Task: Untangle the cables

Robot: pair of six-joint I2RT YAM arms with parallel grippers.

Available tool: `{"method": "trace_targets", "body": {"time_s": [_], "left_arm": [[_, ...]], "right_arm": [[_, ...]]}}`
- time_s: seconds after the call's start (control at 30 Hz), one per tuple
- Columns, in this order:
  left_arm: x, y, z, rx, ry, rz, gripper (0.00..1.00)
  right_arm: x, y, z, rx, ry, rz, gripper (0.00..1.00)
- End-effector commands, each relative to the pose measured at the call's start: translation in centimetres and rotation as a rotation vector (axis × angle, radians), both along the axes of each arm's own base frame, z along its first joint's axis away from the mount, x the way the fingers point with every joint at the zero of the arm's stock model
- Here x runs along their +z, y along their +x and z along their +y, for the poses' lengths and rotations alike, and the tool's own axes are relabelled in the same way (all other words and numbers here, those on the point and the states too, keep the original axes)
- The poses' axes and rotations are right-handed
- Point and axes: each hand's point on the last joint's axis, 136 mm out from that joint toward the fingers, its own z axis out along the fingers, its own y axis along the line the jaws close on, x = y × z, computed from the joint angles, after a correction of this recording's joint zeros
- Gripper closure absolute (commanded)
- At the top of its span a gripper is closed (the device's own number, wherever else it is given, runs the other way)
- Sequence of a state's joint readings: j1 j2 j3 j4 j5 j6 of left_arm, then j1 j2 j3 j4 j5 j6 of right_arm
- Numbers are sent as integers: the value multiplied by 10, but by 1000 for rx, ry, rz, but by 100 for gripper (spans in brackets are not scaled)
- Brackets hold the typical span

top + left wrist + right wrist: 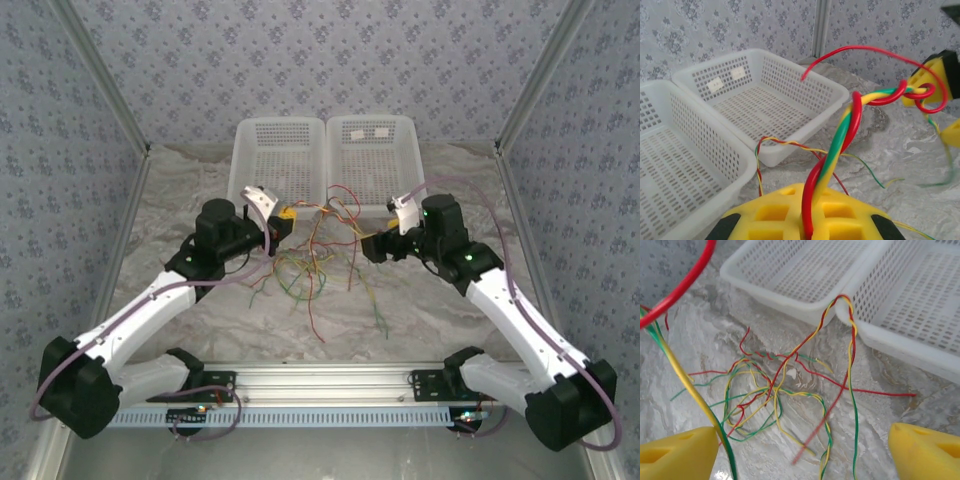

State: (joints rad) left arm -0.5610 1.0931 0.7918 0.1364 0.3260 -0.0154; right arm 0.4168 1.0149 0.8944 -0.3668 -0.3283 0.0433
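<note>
The cables (310,265) lie as a loose tangle of red, green and yellow wires on the table between my two grippers. My left gripper (280,225) is shut on a twisted red, green and yellow strand (842,135), which rises from its yellow pads (812,220) towards the right gripper's yellow fingers (935,80). A red end loops beside the upper of those fingers. My right gripper (378,243) is open above the tangle (770,395), its midpoint (802,455) empty. A yellow-green wire (685,380) runs past its left finger (675,452). A blurred red wire (840,415) hangs below.
Two white perforated baskets (280,150) (375,150) stand side by side just behind the tangle. One twisted strand (850,315) leans against the seam between them. The table is covered with crumpled marble-patterned sheeting (180,190). Patterned walls close the sides.
</note>
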Motion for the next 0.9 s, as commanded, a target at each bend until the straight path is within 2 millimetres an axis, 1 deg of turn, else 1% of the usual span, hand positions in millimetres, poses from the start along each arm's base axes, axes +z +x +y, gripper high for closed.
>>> {"method": "trace_targets", "body": {"time_s": [0.0, 0.1, 0.2, 0.27, 0.37, 0.47, 0.53, 0.6, 0.67, 0.77, 0.83, 0.87], "left_arm": [[-1, -6, 4, 34, -10, 109, 100], [-1, -4, 4, 62, -36, 188, 100], [-1, 7, 10, 144, -71, 258, 100], [0, 14, 14, 202, -97, 320, 100], [7, 18, 7, 178, -170, 430, 100], [14, 24, 4, 143, -246, 543, 100], [19, 29, 6, 122, -312, 619, 100], [25, 32, 10, 122, -351, 640, 100], [30, 33, 12, 126, -376, 647, 100], [32, 41, 16, 155, -423, 696, 100], [35, 47, 12, 128, -494, 742, 100], [38, 49, 8, 102, -531, 753, 100]], "right_arm": [[32, -9, 0, 13, 57, -58, 11], [47, -27, 19, 150, 134, -72, 16], [63, -36, 26, 199, 214, -117, 16], [74, -36, 24, 185, 267, -146, 16], [83, -36, 28, 212, 325, -142, 18], [82, -29, 31, 216, 331, -94, 21], [81, -20, 27, 182, 335, -71, 23], [84, -16, 25, 162, 348, -75, 24], [89, -18, 28, 186, 383, -83, 26], [97, -27, 47, 304, 461, -49, 28], [92, -35, 68, 397, 465, 6, 30], [91, -37, 75, 423, 458, 20, 32]]}}
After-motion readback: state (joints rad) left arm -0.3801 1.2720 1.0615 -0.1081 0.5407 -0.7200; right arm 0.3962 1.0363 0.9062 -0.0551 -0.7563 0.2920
